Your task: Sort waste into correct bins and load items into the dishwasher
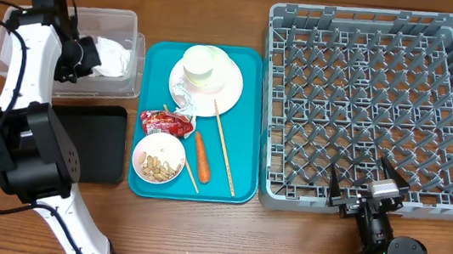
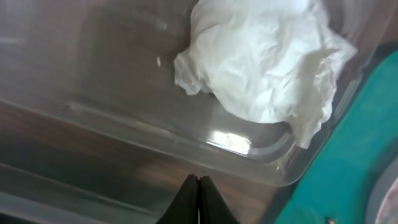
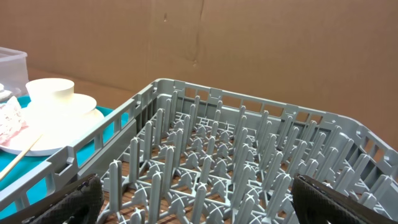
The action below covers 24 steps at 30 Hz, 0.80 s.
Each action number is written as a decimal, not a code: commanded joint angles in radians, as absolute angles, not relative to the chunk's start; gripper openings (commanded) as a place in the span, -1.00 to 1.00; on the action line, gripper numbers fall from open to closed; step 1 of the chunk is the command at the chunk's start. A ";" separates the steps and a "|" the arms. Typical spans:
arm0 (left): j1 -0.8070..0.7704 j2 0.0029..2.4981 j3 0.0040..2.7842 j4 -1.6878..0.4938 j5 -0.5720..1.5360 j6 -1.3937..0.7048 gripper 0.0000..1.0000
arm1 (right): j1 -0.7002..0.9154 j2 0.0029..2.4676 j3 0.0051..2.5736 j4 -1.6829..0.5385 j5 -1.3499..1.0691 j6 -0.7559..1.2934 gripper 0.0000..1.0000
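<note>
The dishwasher (image 1: 376,17) stretches straight ahead of the right gripper (image 1: 363,178), whose fingers stand wide apart over its near wall with nothing between them. The teal tray (image 1: 241,146) lies to the left of those fingers. The clear tub (image 1: 119,19) sits under the left gripper (image 2: 198,186), whose fingers are pressed together and empty. The black tray (image 1: 101,143) lies behind them. On the teal tray are the plate (image 1: 229,89), a bowl (image 1: 161,137) of beige scraps, the cup (image 1: 204,63) on the plate, the red wrapper (image 1: 167,122), the carrot (image 1: 202,157) and the chopsticks (image 1: 223,157). The crumpled paper (image 2: 261,56) lies in the tub just ahead of the left fingertips, untouched.
</note>
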State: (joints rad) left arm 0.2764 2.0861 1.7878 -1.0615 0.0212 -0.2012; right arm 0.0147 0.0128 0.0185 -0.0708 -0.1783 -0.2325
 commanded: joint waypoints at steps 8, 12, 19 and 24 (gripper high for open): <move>0.275 2.099 1.809 -1.151 -0.059 -0.181 -0.92 | 0.019 0.004 0.008 -0.066 -0.173 -0.225 1.00; 0.275 2.075 1.811 -1.158 -0.059 -0.215 -0.92 | 0.019 0.004 0.008 -0.066 -0.173 -0.225 1.00; 0.275 2.017 1.811 -1.167 -0.055 -0.226 -0.92 | 0.019 0.004 0.008 -0.066 -0.173 -0.225 1.00; 0.275 1.993 1.811 -1.203 -0.056 -0.259 -0.91 | 0.019 0.004 0.008 -0.066 -0.173 -0.225 1.00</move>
